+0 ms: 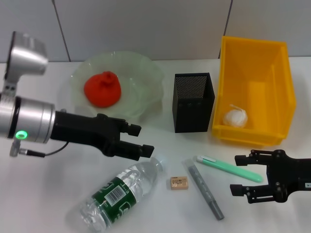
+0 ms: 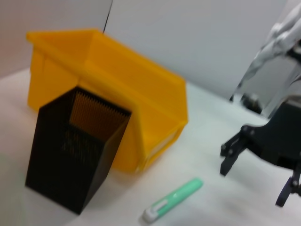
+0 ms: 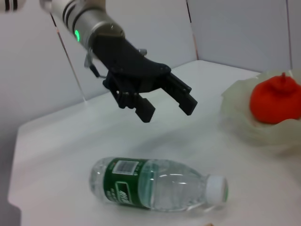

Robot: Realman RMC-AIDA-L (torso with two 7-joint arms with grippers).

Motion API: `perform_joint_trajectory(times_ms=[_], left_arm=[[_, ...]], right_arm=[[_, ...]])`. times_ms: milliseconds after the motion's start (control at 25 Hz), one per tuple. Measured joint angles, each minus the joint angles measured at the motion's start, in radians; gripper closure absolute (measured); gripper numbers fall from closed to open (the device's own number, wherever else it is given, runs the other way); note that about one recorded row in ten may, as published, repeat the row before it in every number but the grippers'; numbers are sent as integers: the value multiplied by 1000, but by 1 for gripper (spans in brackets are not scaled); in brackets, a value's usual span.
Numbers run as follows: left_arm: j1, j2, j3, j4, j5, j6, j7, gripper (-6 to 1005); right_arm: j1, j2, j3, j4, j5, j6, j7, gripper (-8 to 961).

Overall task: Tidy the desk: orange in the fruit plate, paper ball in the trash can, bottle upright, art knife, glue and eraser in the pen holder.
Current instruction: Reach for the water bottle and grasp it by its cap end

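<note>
- On the white table (image 1: 43, 194) in the head view, the water bottle (image 1: 119, 196) lies on its side, cap pointing toward the pen holder. The left gripper (image 1: 137, 141) hovers just above its cap end, fingers spread and empty.
- Behind it, the orange (image 1: 102, 89) sits in the pale green fruit plate (image 1: 146, 77), and the paper ball (image 1: 235, 117) rests inside the yellow trash bin (image 1: 252, 53).
- Beside the bin stands the black mesh pen holder (image 1: 193, 102). In front of it lie the eraser (image 1: 179, 183), the grey glue stick (image 1: 205, 189) and the green art knife (image 1: 228, 168), all flat on the table.
- At the near right, the right gripper (image 1: 238, 174) hangs low next to the art knife's end, jaws apart, gripping nothing.
- From the left wrist, the pen holder (image 2: 75, 148) stands upright against the bin (image 2: 122, 89), the art knife (image 2: 173, 199) lies before them, and the right gripper (image 2: 256, 172) is spread open farther off.
- From the right wrist, the left gripper (image 3: 167, 104) is poised open over the lying bottle (image 3: 155, 184); the orange (image 3: 275, 96) sits in the plate (image 3: 240, 117).
</note>
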Motion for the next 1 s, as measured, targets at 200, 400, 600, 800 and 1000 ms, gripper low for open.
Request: perform_joint_trajectory(times_ms=[200,400,600,800,1000], left_arm=[[-68,-4,129,84,79,-32,-251,199],[-143,-8,241,85,157,-80,-409,200],[-176,-13,331,42,164,-157,-489,200],[-188,-15,402,-1,164,-225,-524,199],[-193,-17,454,-44,156,-289,-536,210]], right_arm=[[-10,12,1,-25,-3,15,-13,127],[0,8,1,-17,-1,15,-14,127],[1,7,1,-17,2,15,-14,127],[1,7,2,-17,3,22,-17,128],[2,7,2,-17,3,25,-24,128]])
